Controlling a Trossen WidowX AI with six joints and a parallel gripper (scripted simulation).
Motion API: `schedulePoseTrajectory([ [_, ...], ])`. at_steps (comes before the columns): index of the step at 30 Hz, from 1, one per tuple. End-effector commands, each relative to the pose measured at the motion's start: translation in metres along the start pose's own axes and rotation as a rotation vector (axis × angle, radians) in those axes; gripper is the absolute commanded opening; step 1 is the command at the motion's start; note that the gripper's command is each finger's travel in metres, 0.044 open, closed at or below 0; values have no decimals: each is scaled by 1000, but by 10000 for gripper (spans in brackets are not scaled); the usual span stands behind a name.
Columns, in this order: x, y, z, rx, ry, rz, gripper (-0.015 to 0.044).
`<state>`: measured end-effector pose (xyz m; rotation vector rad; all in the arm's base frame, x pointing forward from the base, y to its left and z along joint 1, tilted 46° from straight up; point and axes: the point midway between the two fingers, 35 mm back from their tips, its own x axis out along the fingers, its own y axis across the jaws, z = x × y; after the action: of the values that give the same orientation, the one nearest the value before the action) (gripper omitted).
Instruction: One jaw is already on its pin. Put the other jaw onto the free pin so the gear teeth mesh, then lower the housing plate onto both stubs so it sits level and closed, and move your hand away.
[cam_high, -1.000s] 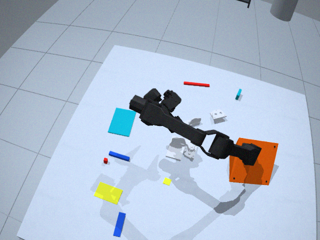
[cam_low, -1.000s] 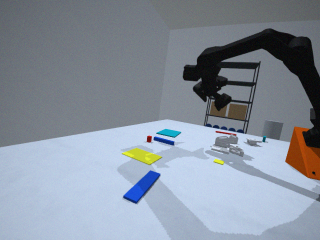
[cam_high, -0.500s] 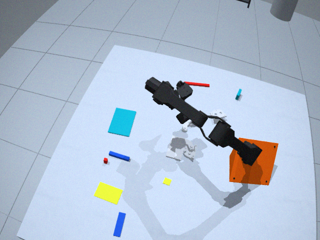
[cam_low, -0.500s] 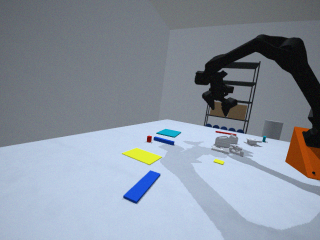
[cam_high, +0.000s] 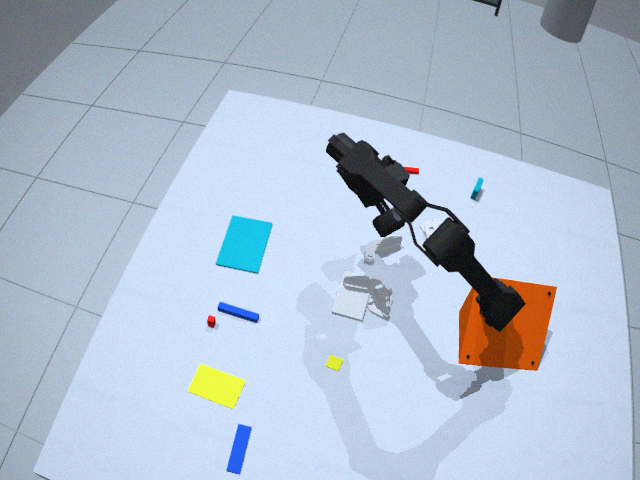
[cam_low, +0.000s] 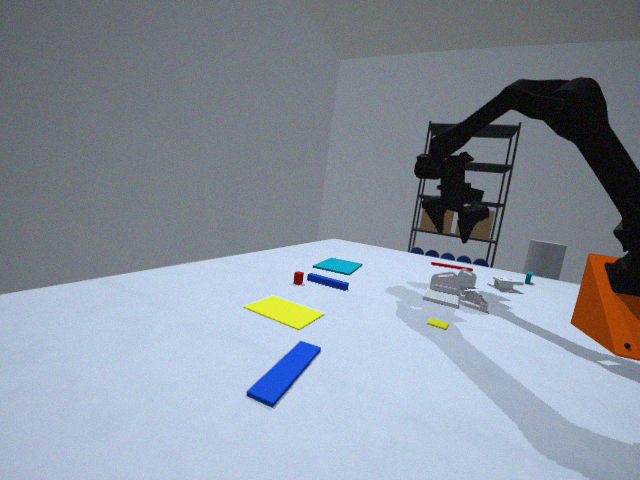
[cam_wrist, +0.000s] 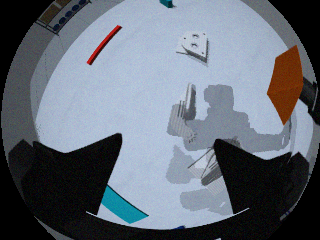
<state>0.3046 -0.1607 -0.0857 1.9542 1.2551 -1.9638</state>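
The white base (cam_high: 350, 305) (cam_low: 440, 298) (cam_wrist: 199, 164) lies on the table in the arm's shadow. One jaw (cam_high: 356, 281) (cam_low: 443, 284) (cam_wrist: 212, 174) is on it, partly behind a finger in the wrist view. The free pin is too small to tell. The loose white jaw (cam_high: 390, 245) (cam_low: 467, 277) (cam_wrist: 190, 100) lies on the table beside the base, apart from it. The white housing plate (cam_high: 430, 226) (cam_low: 505, 281) (cam_wrist: 195, 44) with two holes stands farther off, partly hidden by the arm in the top view. My gripper (cam_low: 453, 236) (cam_wrist: 170, 142) is open and empty, well above the table.
A red bar (cam_high: 412, 169) (cam_low: 451, 266) (cam_wrist: 104, 44) and a small teal block (cam_high: 477, 189) (cam_low: 528, 277) lie beyond the parts. A teal plate (cam_high: 244, 243) (cam_low: 337, 266) (cam_wrist: 122, 206), blue bars, yellow plates and a red block lie around. The orange arm mount (cam_high: 540, 320) is at the right.
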Motion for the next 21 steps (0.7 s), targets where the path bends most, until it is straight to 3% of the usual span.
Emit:
schedulePoseTrajectory([
  [1, 17, -4, 13, 20, 72, -56, 440],
  [13, 43, -13, 40, 78, 303, -134, 440],
  [21, 51, -15, 40, 81, 317, -138, 440],
])
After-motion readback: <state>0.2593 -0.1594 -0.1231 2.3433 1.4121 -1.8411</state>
